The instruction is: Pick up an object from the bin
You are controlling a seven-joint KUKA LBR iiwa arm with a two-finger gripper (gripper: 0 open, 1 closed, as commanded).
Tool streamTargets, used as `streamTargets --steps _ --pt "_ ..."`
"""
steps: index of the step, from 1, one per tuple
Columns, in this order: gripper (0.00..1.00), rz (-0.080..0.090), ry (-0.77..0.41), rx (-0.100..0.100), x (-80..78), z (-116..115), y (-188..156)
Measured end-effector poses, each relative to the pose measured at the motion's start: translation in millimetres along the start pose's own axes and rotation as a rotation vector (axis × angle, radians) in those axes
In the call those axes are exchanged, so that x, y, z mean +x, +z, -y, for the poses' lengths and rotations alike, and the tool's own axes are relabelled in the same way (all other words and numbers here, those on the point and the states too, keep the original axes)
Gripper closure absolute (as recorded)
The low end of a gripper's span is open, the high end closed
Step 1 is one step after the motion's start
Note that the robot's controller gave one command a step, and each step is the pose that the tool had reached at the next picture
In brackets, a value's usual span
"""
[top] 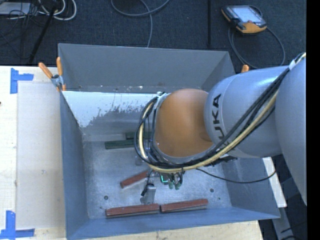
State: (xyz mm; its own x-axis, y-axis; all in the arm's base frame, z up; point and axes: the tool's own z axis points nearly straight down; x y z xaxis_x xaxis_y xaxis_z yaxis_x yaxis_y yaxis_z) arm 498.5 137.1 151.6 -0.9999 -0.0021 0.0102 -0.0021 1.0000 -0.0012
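Bright light falls from above; the bin point(115, 106) gleams pale on its far wall, and the arm point(250, 114) shadows its floor.

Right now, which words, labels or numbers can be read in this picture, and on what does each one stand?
"UKA": on the arm's grey casing; the rest of the word is hidden.
The handheld device on the dark floor beyond the bin: its screen is too small to read.
No other text is readable.

Three reddish-brown bars point(132, 210) point(183, 205) point(134, 180) and one dark green bar point(119, 144) lie in the bin point(73, 176).
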Motion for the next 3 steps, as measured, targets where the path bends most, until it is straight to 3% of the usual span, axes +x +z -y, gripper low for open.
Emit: streamTargets --steps 1,2,3 --pt "0.0 0.008 0.003 -0.001 -2.0 0.5 -3.6" --pt "1.0 0.008 -0.101 -0.001 -56.9 14.1 78.0" --pt "1.0 0.008 -0.1 -0.001 -56.9 14.1 78.0"
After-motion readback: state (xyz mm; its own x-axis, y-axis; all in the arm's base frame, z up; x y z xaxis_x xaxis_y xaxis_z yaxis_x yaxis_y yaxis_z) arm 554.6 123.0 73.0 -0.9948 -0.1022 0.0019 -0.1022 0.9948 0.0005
